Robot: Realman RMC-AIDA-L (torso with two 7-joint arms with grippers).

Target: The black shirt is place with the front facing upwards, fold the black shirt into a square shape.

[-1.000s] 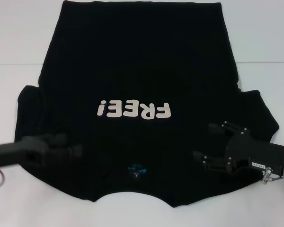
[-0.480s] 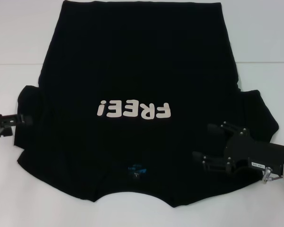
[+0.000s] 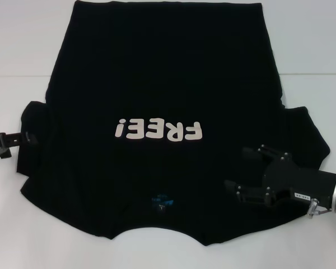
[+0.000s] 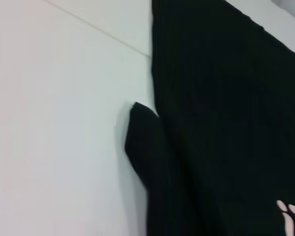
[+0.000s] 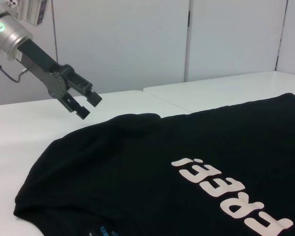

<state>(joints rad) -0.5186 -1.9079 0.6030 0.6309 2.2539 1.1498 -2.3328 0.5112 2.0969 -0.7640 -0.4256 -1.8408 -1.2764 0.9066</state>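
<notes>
Desk (image 3: 11, 235): white, carries everything. Black shirt (image 3: 157, 73) lies flat on it, print up, collar toward the robot, no fold made yet. Right claw (image 3: 235, 168) hangs over shirt's right shoulder, jaws spread, empty. Left claw (image 5: 83, 103) at the shirt's left sleeve edge, slightly parted, empty. Step: approach. Next, likely: both claws pinch a shoulder or sleeve edge.

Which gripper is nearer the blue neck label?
Right. The right gripper hovers over the shirt beside the label; the left gripper is at the sleeve edge.
</notes>
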